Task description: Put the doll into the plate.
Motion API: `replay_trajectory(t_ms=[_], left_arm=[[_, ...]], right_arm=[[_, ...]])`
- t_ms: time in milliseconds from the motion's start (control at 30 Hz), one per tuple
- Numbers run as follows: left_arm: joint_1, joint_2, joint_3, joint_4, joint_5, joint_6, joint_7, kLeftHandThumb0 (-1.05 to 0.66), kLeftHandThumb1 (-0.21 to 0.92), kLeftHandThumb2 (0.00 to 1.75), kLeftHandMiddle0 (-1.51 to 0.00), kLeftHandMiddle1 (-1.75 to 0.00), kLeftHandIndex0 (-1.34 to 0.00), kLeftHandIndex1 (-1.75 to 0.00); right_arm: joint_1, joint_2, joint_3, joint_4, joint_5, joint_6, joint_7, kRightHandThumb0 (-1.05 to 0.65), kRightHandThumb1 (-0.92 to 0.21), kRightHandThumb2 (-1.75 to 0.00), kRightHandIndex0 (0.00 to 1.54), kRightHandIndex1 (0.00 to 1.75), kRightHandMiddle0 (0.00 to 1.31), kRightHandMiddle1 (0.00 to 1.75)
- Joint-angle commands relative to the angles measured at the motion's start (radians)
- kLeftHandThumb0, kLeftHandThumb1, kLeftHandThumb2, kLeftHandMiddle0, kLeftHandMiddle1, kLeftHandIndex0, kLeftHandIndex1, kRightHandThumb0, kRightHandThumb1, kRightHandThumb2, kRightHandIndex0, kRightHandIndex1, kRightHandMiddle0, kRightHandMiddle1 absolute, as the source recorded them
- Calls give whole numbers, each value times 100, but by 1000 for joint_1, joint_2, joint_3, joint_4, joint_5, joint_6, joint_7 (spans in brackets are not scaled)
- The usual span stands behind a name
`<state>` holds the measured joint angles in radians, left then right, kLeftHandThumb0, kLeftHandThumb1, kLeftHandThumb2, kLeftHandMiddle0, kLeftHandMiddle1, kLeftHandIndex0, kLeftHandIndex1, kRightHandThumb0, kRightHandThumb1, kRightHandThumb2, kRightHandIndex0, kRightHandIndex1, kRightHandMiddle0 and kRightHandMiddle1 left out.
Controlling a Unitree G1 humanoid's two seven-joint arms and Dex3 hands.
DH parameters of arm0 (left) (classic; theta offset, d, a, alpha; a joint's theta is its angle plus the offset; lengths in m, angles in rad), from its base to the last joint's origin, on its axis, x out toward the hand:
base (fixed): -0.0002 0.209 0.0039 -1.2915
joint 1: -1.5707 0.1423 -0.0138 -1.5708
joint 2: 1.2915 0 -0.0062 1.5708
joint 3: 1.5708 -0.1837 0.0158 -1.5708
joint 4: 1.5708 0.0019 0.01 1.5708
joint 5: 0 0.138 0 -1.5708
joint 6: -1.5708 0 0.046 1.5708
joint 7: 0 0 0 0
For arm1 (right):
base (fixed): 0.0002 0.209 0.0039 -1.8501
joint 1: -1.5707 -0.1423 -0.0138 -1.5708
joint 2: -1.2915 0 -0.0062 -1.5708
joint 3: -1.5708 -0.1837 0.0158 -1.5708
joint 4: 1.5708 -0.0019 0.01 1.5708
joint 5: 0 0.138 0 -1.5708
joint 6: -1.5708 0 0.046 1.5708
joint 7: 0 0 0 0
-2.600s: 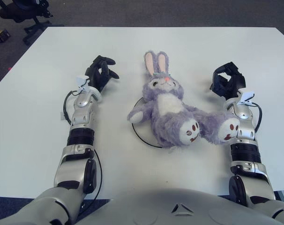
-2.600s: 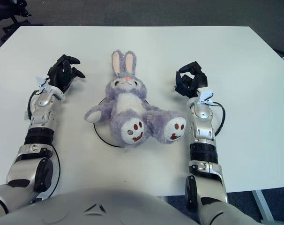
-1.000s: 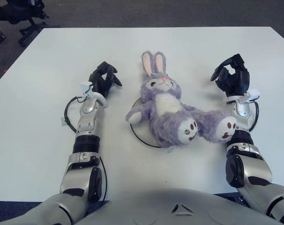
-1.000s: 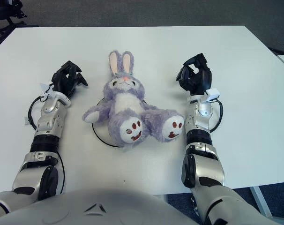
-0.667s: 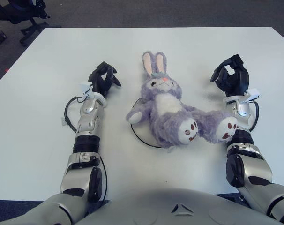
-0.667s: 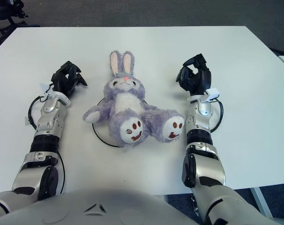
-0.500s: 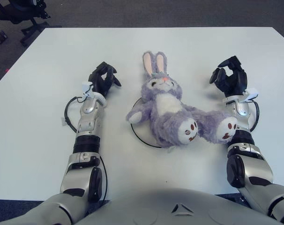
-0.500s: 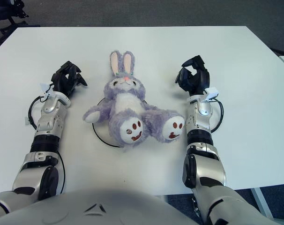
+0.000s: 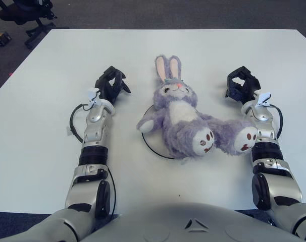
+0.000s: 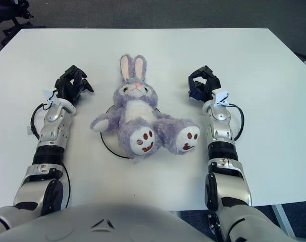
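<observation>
- My left hand shows at nine o'clock from the doll, fingers curled in on nothing.
- One plush bunny doll lies on its back over the plate: lilac fur, white belly, pink-lined ears pointing to twelve o'clock, two white soles with brown pads toward five o'clock.
- One plate, only its thin dark rim visible on the white table.
- My right hand shows at three o'clock, fingers curled, empty.

No readable text, labels, brands, numbers or signs anywhere; the small white tags on both wrists show no legible print.
</observation>
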<state>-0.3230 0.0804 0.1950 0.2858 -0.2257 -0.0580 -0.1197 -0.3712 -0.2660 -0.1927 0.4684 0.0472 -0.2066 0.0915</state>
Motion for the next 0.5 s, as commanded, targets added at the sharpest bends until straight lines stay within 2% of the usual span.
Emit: replay_trajectory(t_ms=[0,200,467], left_arm=[[14,13,-4,-27,3,18,-8,-24,92,32,-98,-175,-76,-175],[22,14,-5,-44,1,23,-9,-23,92,31,-97,-175,-72,-175],[26,14,-3,-55,-6,24,-14,-22,92,30,-96,-175,-71,-175]], right_arm=[[10,0,-3,-30,1,4,-12,-39,-65,-88,97,175,37,175],[17,34,-26,-34,44,-62,-16,-39,-65,-88,96,175,37,175],[23,49,-33,-38,63,-90,-10,-38,-68,-84,95,175,35,175]])
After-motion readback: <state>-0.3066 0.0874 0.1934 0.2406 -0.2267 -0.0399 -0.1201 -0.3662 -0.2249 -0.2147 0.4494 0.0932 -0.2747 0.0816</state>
